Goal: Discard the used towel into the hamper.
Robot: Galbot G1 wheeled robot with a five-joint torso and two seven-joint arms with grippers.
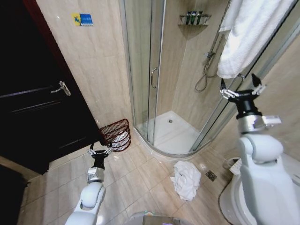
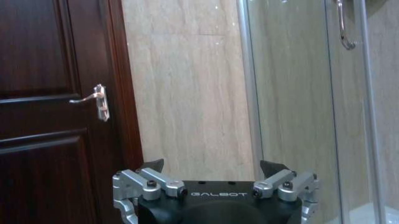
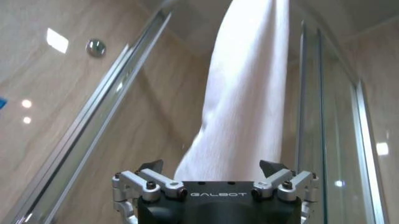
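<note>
A white towel [image 1: 248, 33] hangs over the top of the shower's glass wall; in the right wrist view the towel [image 3: 249, 93] drapes straight ahead of the fingers. My right gripper [image 1: 239, 83] [image 3: 213, 167] is raised just under its lower edge, open and holding nothing. Another white towel [image 1: 186, 179] lies crumpled on the floor tiles in front of the shower. The hamper [image 1: 116, 135], a dark reddish wire basket with something white inside, stands by the wall between door and shower. My left gripper [image 1: 100, 149] [image 2: 213, 167] hovers low, just in front of the hamper, open and empty.
A dark wooden door [image 1: 37, 108] with a lever handle [image 2: 96, 100] closes off the left. The curved glass shower enclosure [image 1: 150, 70] with a white tray [image 1: 176, 136] stands ahead. A floor drain [image 1: 211, 176] sits near the crumpled towel.
</note>
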